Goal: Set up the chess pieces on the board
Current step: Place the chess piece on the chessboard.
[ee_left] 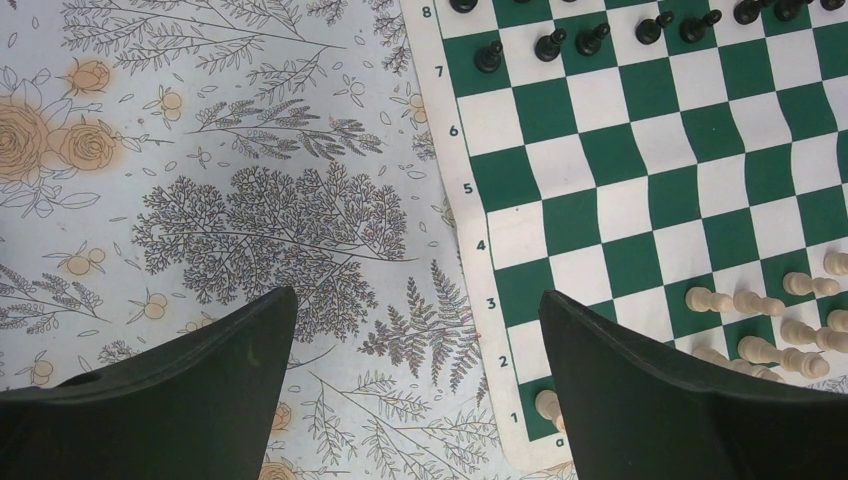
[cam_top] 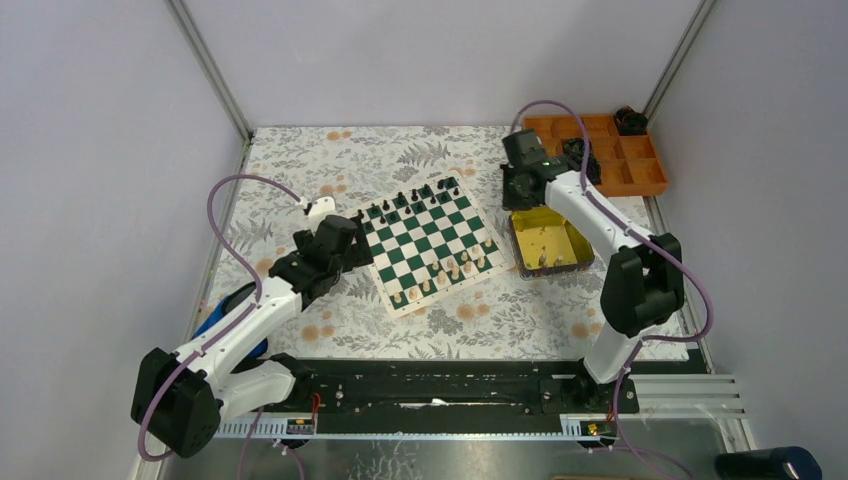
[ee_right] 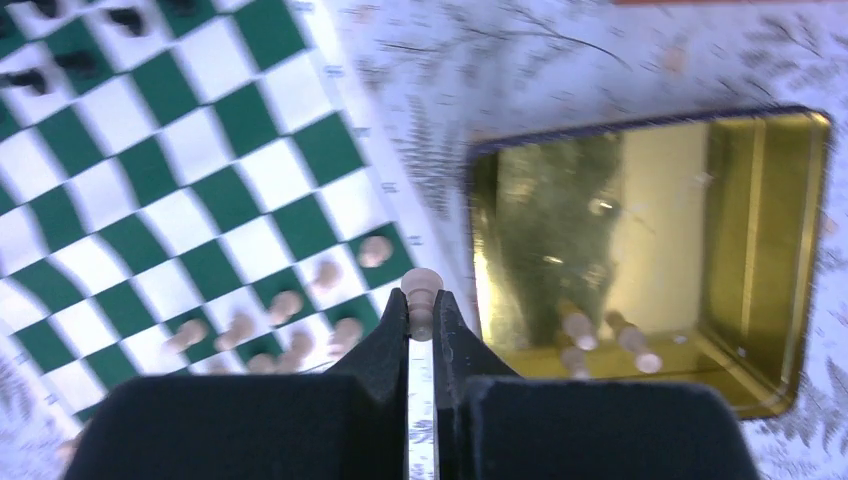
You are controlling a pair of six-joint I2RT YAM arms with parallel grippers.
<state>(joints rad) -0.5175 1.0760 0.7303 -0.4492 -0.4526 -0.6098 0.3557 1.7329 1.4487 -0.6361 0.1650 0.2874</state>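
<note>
Right gripper (ee_right: 420, 312): black fingers pinched nearly together on a cream pawn (ee_right: 421, 290), whose round base pokes out beyond the tips. In the wrist view it shows against the strip between the board (ee_right: 150, 200) edge and the tin (ee_right: 820, 250). The board is a thin, slightly wavy mat of green and white checks with a pale numbered border, lying at an angle on the floral cloth (cam_top: 300, 170). Black pieces (cam_top: 410, 200) stand upright on the far rows. Cream pieces (cam_top: 450, 270) are on the near rows, some out of line; whether upright or lying I cannot tell. The tin is shiny gold, rectangular and shallow, and a few cream pieces (ee_right: 605, 340) lie in it. An orange compartment tray (cam_top: 640, 175) sits at the far right. Left gripper (ee_left: 418, 300): wedge-shaped black fingers spread wide, holding nothing, over the cloth just beside the board's left edge.
</note>
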